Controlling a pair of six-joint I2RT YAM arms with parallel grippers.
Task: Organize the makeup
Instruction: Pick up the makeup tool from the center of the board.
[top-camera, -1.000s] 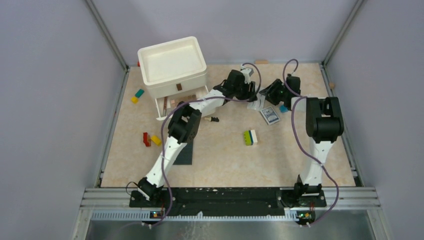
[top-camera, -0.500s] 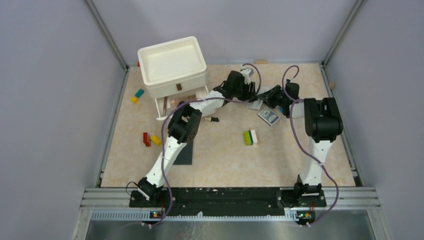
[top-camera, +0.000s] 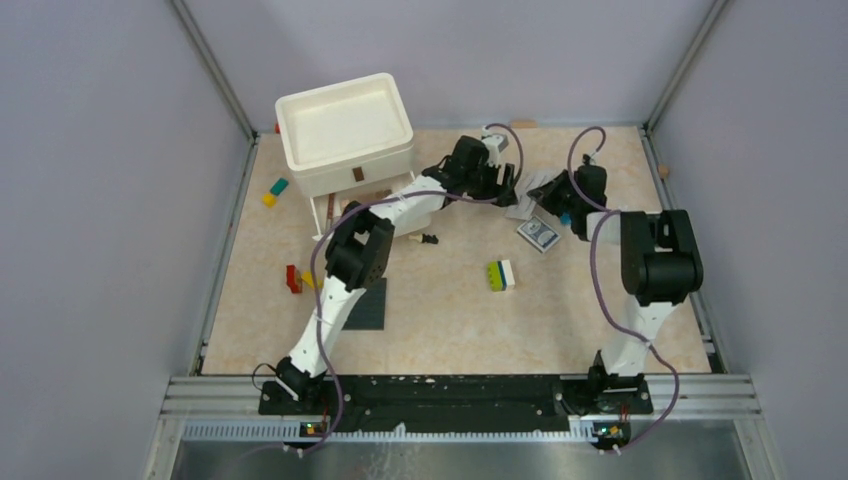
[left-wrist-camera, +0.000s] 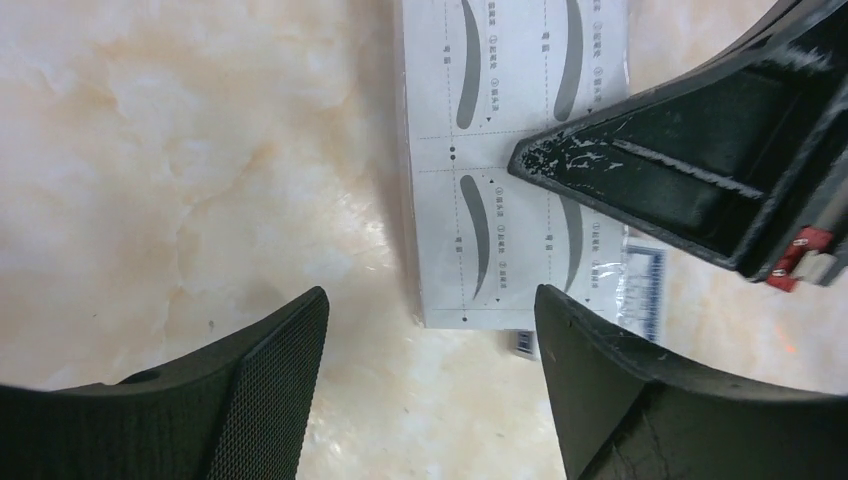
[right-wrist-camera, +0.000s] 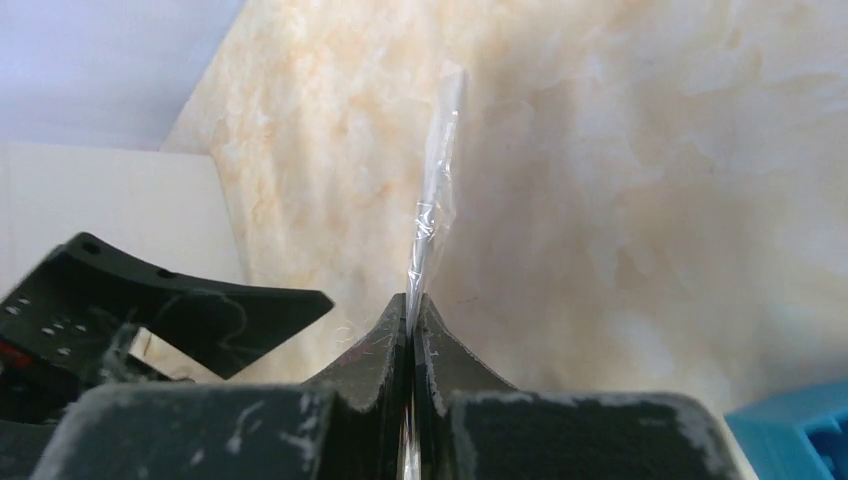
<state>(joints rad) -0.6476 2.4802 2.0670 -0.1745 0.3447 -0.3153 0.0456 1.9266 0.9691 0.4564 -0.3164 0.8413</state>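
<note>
A white eyebrow card (left-wrist-camera: 510, 150) in clear wrap hangs edge-up just above the tabletop at the back middle (top-camera: 528, 195). My right gripper (right-wrist-camera: 411, 300) is shut on its thin edge, and one of its fingers (left-wrist-camera: 690, 180) covers the card's right side in the left wrist view. Just short of the card's near edge, my left gripper (left-wrist-camera: 430, 330) stands open with only bare table between its fingers. In the top view the left gripper (top-camera: 508, 185) and the right gripper (top-camera: 553, 190) face each other across the card. More makeup lies in the open drawer (top-camera: 365, 200).
The white drawer unit (top-camera: 345, 135) stands at the back left. A blue patterned flat pack (top-camera: 538, 233) lies near the right gripper, a small dark item (top-camera: 428, 238) mid-table. Toy bricks (top-camera: 500, 275) (top-camera: 300, 280) (top-camera: 277, 190) and a dark plate (top-camera: 368, 305) are scattered around.
My right gripper has closed on the eyebrow card. The left gripper has opened wider. The right arm's elbow has swung outward to the right.
</note>
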